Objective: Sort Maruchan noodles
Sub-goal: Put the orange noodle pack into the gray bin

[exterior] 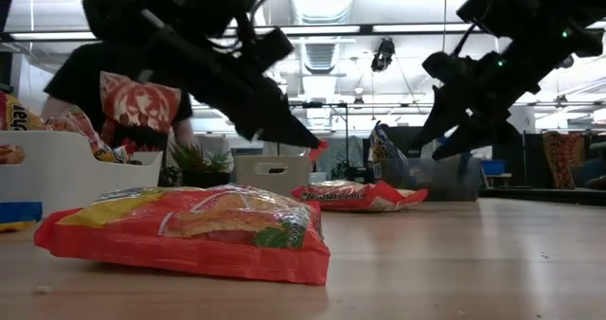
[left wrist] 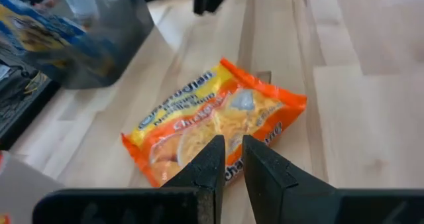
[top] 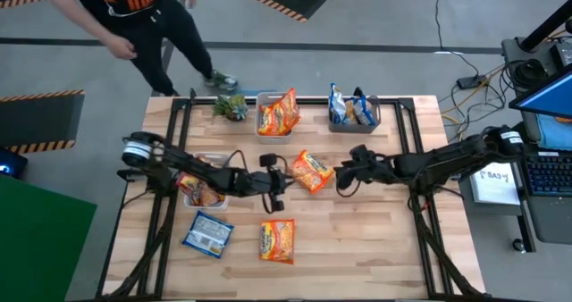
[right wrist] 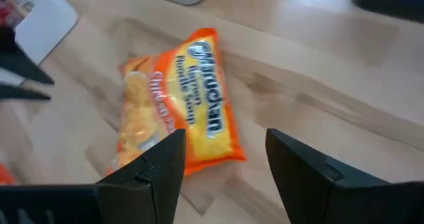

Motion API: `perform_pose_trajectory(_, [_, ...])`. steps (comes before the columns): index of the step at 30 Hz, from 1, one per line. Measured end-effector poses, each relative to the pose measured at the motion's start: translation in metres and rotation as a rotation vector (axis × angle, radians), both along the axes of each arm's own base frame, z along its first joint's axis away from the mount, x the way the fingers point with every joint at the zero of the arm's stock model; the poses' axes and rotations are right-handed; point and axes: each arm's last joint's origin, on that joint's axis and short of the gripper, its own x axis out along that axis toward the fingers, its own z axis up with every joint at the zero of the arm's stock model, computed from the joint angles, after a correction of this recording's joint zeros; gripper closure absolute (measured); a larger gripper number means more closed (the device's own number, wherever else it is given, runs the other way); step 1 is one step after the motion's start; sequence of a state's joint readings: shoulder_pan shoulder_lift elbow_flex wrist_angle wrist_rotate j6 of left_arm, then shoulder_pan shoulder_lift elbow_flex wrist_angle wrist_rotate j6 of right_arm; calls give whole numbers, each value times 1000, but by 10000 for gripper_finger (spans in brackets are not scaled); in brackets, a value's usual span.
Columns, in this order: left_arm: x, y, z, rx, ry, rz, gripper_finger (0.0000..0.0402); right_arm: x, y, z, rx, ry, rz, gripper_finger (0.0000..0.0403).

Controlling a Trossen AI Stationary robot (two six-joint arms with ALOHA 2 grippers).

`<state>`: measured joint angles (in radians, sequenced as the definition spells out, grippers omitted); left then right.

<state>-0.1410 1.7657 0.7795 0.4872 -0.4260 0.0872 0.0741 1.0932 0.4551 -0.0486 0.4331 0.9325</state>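
Mid-table, orange noodle packet [top: 312, 171] is lying flat between right gripper [top: 344, 171], fingers spread and empty, and left gripper [top: 278, 188], fingers nearly closed, empty.

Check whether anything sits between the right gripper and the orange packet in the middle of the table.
Nothing visible does. The right gripper, fingers open, hangs just beside the orange packet, with only bare table between them in the right wrist view. The left gripper sits on the packet's opposite side, not in that path.
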Motion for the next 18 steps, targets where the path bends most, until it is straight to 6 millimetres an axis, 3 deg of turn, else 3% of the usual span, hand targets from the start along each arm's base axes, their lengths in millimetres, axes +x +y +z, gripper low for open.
perform_pose_trajectory(6, [13, 3, -16, 12, 50, 11, 365, -5, -9, -6, 29, 0, -61, 172])
perform_pose_trajectory(18, [15, 11, -33, -6, 87, 48, 365, -7, -12, -23, 75, -61, -141, 103])
